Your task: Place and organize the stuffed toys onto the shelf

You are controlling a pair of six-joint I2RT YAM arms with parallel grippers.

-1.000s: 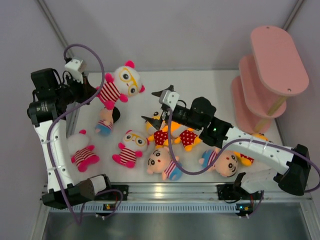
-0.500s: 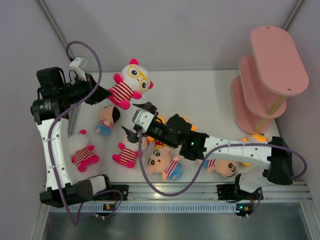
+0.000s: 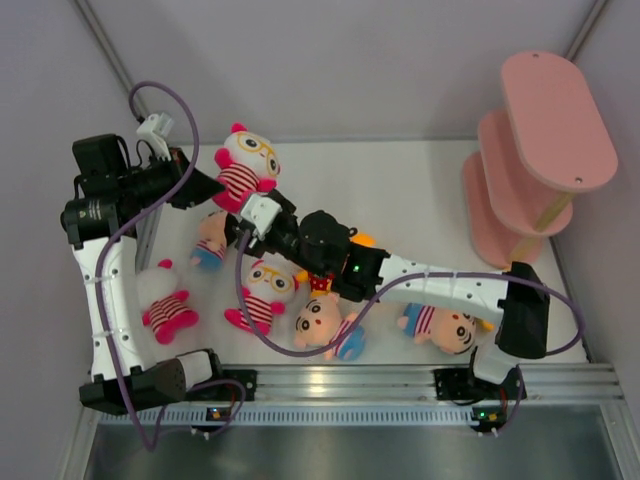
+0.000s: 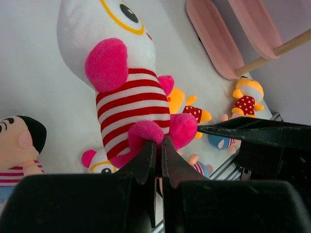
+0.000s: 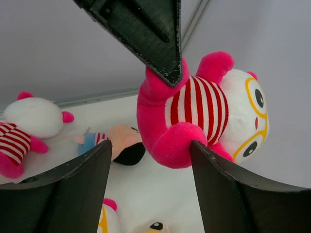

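Observation:
My left gripper (image 3: 213, 189) (image 4: 159, 141) is shut on the pink foot of a white-pink striped stuffed toy with yellow glasses (image 3: 244, 166) (image 4: 124, 82) (image 5: 206, 109), held up over the table's left rear. My right gripper (image 3: 238, 216) (image 5: 150, 151) reaches in from below, open, and the toy's other pink foot lies between its fingers, touching the right finger (image 5: 233, 194). More stuffed toys lie on the table: a boy (image 3: 210, 240) (image 5: 116, 143), two striped ones (image 3: 165, 300) (image 3: 262, 292), and two boys (image 3: 325, 327) (image 3: 445, 325). The pink shelf (image 3: 555, 125) (image 4: 216, 41) stands at the far right.
The right arm (image 3: 420, 285) stretches across the middle of the table over orange-yellow toys (image 3: 320, 280) that are mostly hidden under it. Another orange toy (image 4: 245, 99) lies near the shelf's foot. A metal rail (image 3: 340, 380) runs along the near edge.
My right arm has swung left across the table to the toy hanging from the left gripper, and its jaws have narrowed. The left gripper shifted the toy slightly and stayed shut.

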